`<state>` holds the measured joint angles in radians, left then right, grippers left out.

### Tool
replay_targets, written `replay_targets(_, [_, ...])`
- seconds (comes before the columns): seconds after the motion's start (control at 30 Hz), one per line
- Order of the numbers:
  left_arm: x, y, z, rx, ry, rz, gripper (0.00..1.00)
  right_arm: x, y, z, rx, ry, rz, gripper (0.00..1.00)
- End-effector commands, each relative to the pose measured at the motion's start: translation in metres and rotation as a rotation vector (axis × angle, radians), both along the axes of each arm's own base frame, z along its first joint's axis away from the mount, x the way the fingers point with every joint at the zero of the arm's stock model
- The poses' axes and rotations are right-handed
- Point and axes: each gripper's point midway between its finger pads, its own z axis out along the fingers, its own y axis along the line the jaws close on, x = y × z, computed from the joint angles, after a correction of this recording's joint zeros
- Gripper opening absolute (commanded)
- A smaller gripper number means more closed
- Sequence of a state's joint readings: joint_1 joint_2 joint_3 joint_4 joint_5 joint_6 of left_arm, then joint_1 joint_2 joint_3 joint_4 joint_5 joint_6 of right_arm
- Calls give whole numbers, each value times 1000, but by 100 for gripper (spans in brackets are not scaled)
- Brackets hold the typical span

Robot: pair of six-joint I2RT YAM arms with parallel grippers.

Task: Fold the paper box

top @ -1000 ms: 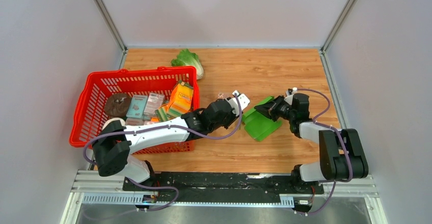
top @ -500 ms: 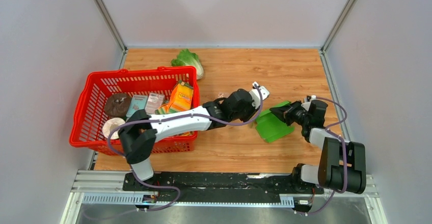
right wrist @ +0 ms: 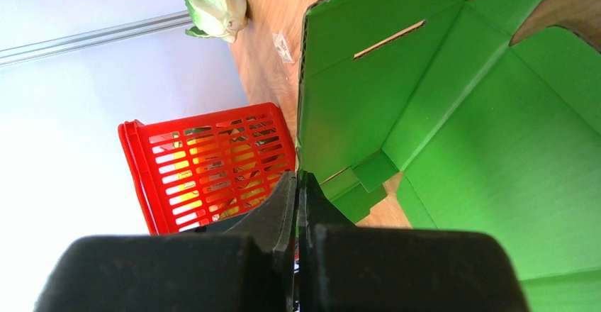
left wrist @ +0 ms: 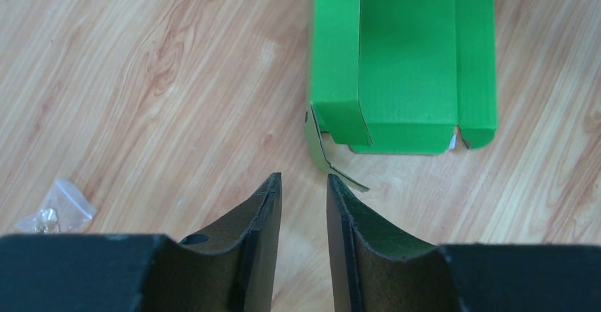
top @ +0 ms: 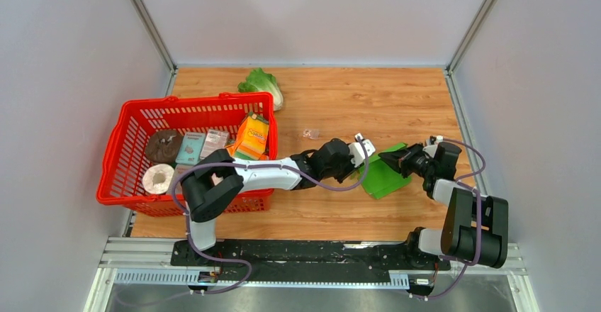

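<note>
The paper box (top: 383,177) is a bright green card sheet, partly folded, lying on the wooden table right of centre. In the left wrist view the paper box (left wrist: 404,57) has one long side wall raised and a small grey-backed tab curling off its near corner. My left gripper (left wrist: 303,181) is open just short of that tab, with only bare wood between its fingers. In the top view my left gripper (top: 360,157) sits at the box's left edge. My right gripper (right wrist: 299,177) is shut on the edge of an upright panel of the paper box (right wrist: 496,149), gripping from the right (top: 394,160).
A red basket (top: 191,103) with an orange carton (top: 251,136) and other groceries stands at the left, under my left arm. A lettuce (top: 261,84) lies behind it. A small clear plastic bag (top: 310,133) lies on the wood left of the box.
My right gripper has pulled the green box to the right. My left arm has stretched out after it, and its gripper now sits at the box's left edge.
</note>
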<state>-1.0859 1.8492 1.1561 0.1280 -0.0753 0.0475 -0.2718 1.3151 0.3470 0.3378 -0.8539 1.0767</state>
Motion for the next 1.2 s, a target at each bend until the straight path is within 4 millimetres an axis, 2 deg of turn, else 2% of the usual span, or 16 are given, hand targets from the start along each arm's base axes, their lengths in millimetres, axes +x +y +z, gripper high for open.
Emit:
replay_targets(0.0, [2,-24,13,-56,-64,-60,38,-2,-1,-3,3,1,0,0])
replay_targets(0.17, [-6,-31,6,-43,-51,-106,38,2,-2,-9,-14,7,1,0])
replay_targets(0.27, [-4,-30,1,-42,-50,-92,39,3,-1,-13,-17,17,12,0])
replay_targets(0.53, [13,-38,9,-122,-65,20,40,7,7,-10,-5,31,28,0])
replay_targets(0.7, [25,-39,17,-163,-85,93,36,8,7,-5,-37,31,23,0])
replay_targets(0.83, [24,-42,19,-197,-54,117,33,7,7,-7,-39,37,20,0])
replay_targets(1.03, [12,-48,25,-246,-15,68,36,6,8,-10,-59,40,11,0])
replay_targets(1.1, [5,-45,23,-250,-10,32,38,8,8,-9,-66,35,20,0])
replay_targets(1.17, [0,-36,11,-201,-7,12,41,9,6,-8,-97,23,19,0])
